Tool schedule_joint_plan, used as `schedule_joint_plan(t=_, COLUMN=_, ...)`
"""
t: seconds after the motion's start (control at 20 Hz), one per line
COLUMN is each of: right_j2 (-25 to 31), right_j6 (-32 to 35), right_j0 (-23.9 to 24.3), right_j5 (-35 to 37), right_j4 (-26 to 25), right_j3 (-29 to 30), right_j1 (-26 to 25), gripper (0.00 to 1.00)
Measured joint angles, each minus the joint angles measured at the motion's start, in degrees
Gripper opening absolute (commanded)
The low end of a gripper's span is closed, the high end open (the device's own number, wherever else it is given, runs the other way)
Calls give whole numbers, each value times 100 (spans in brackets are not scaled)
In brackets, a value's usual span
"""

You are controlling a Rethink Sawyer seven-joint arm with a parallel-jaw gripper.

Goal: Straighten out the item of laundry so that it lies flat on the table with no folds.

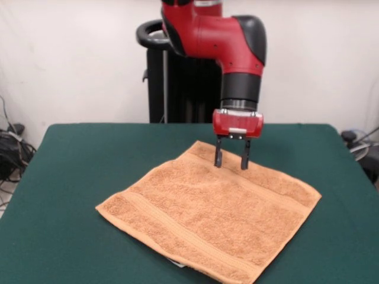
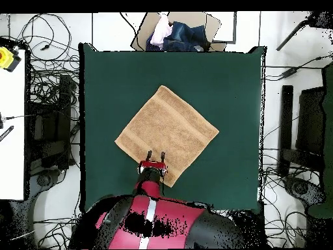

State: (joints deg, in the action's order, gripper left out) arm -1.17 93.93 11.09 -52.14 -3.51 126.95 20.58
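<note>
The orange-tan terry towel [image 1: 210, 213] lies spread out as a diamond on the dark green table [image 1: 71, 177], with woven border bands along two sides and a bit of white label at its near edge. It looks flat, with no fold showing. In the overhead view the towel [image 2: 170, 127] sits near the table's [image 2: 110, 78] middle. My gripper [image 1: 231, 160] hangs over the towel's far corner edge, fingers open and empty, tips just above or touching the cloth. It also shows in the overhead view [image 2: 155, 155].
A cardboard box of clothes [image 2: 179, 32] stands beyond the table's far edge in the overhead view. Cables and stands surround the table on both sides. The black pedestal [image 1: 172, 77] rises behind the table.
</note>
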Motion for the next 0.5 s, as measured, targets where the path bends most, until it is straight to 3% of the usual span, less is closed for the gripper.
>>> schedule_joint_plan(t=0.5, right_j2=-1, right_j6=7, right_j0=18, right_j5=-638, right_j4=7, right_j3=-119, right_j1=-840, gripper=100)
